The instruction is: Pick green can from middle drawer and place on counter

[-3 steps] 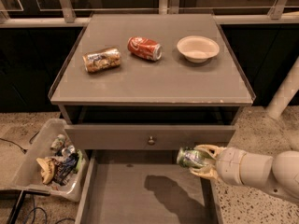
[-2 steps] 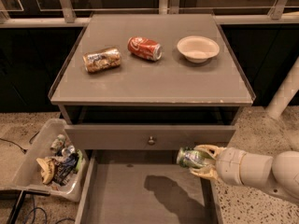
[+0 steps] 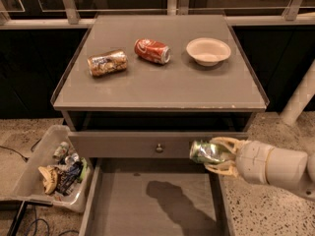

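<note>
My gripper (image 3: 216, 155) comes in from the right and is shut on the green can (image 3: 204, 152), which lies sideways in its pale fingers (image 3: 222, 142). It holds the can above the right side of the open middle drawer (image 3: 147, 200), level with the grey drawer front and its knob (image 3: 159, 147). The can's shadow falls on the drawer's bare floor. The counter (image 3: 162, 85) lies above and behind the can, with a chipped front edge.
On the counter lie a gold-brown can (image 3: 107, 63), a red cola can (image 3: 152, 51) and a white bowl (image 3: 208, 51). A clear bin (image 3: 34, 176) of litter stands on the floor at the left. A white post (image 3: 301, 95) stands at the right.
</note>
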You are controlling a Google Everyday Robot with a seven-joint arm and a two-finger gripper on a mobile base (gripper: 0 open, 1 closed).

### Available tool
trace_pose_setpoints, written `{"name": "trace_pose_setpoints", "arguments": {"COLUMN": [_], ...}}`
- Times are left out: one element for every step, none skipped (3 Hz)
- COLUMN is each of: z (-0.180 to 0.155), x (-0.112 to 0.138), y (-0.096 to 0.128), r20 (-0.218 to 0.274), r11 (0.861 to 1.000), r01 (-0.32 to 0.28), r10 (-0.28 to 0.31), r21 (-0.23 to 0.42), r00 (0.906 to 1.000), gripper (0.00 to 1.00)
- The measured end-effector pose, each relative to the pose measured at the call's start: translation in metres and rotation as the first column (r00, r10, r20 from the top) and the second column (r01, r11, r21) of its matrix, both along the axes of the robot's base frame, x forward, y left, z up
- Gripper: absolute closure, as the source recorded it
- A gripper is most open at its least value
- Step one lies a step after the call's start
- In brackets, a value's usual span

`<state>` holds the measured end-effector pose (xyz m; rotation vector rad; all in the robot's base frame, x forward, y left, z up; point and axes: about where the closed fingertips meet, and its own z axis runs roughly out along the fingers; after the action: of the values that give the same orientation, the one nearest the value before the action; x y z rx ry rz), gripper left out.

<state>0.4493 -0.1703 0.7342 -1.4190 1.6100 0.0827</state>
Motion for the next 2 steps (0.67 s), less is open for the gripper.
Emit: {"name": "trace_pose_setpoints", "arguments": {"z": [0.079, 0.137], "x": [-0.004, -0.002], "y": [0.001, 0.008], "r20": [0.106, 0.148], "r11": [0.999, 0.996], "r01": [-0.032, -0.091], "r10": [0.033, 0.087], "r21": [-0.016, 0.019], "r00": [0.9938, 0.9851], "gripper": [1.00, 1.00]}}
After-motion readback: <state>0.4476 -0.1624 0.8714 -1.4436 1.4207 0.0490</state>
